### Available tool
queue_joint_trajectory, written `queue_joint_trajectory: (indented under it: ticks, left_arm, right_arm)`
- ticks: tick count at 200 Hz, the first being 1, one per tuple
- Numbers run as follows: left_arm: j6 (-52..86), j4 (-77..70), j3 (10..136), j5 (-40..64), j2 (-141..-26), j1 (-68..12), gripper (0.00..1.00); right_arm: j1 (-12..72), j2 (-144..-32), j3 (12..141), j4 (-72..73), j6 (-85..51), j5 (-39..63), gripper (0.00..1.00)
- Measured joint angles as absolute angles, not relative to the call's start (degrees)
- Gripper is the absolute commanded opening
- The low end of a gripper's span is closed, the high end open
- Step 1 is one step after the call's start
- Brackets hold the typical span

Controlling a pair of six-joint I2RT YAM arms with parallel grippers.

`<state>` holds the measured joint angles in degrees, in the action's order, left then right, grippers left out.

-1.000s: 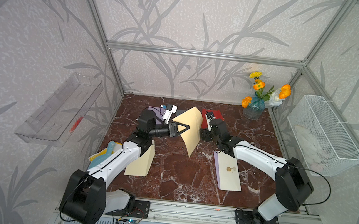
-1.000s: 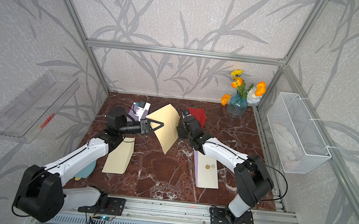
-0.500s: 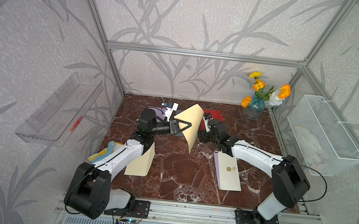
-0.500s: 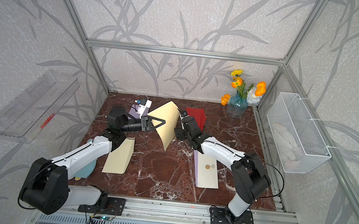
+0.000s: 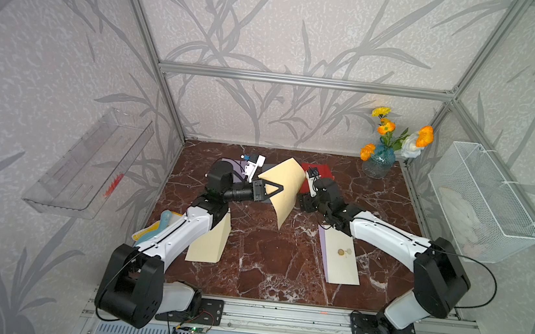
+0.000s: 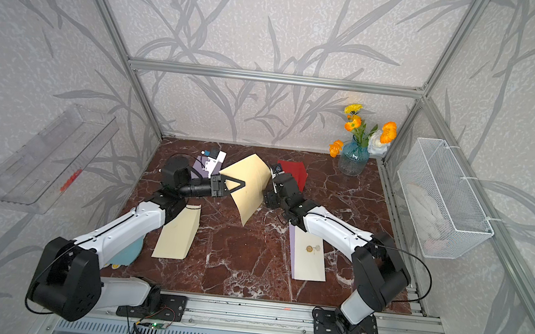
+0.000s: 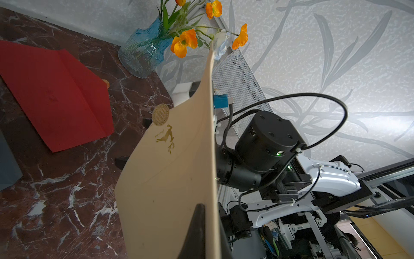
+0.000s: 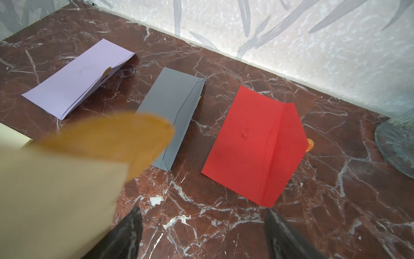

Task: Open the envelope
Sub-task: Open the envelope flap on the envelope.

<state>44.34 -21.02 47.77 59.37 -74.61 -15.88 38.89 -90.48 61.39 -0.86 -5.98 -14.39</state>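
Tan envelope (image 5: 285, 207), pinched upright in left gripper (image 5: 278, 189), gold seal (image 7: 160, 114) just beside the spread, empty right gripper (image 8: 202, 224): a hard flap pull could have torn paper or slipped it free.

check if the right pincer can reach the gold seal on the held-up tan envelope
Probably yes: the right pincer stands open close beside the gold seal, nothing lies between them, and the left pincer holds the tan envelope up.

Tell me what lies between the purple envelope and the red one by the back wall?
A grey envelope lies between the purple envelope and the red envelope, apart from both; the right wrist view shows it.
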Motion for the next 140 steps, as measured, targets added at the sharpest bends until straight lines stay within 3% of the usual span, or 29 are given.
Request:
queue_joint_trajectory:
  ticks: [72, 140]
  left_arm:
    - [42.59, -16.1, 48.4, 58.57, -74.48, -13.37, 0.0]
    - [41.93, -13.19, 48.4, 59.72, -72.99, -12.51, 0.0]
  right_arm:
    - [38.83, -77.34, 55.61, -3.4, -6.35, -14.68, 0.87]
    - [34.09, -72.88, 50.61, -2.13, -11.75, 5.58, 0.87]
